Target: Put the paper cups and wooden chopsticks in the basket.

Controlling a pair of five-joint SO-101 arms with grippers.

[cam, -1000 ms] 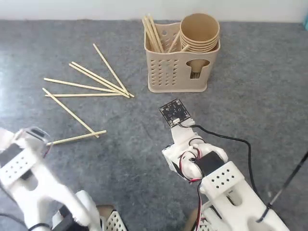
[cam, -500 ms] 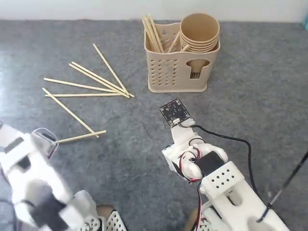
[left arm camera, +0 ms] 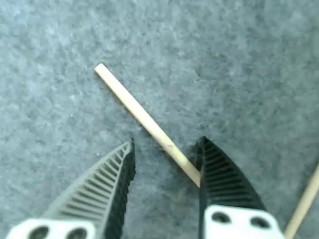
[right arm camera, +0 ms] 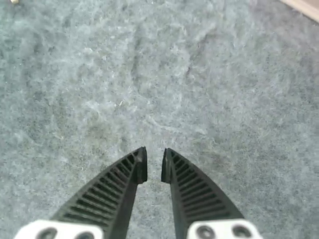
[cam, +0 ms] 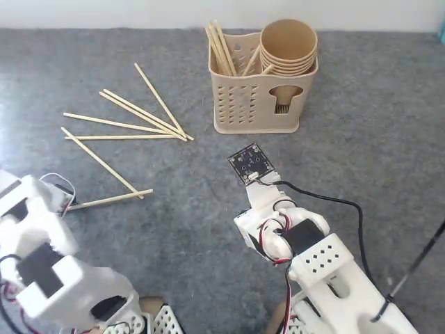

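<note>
Progress, partial: stacked paper cups point(cam: 288, 43) and some wooden chopsticks point(cam: 221, 47) stand in the basket point(cam: 254, 104); several loose chopsticks point(cam: 132, 115) lie on the grey mat point(cam: 375, 139). Left gripper point(left arm camera: 167, 143) is spread open over one chopstick point(left arm camera: 144, 119); right gripper point(right arm camera: 154, 151), nearly closed, holds nothing.

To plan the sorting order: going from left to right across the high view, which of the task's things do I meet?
loose chopsticks → standing chopsticks → stack of paper cups
</note>
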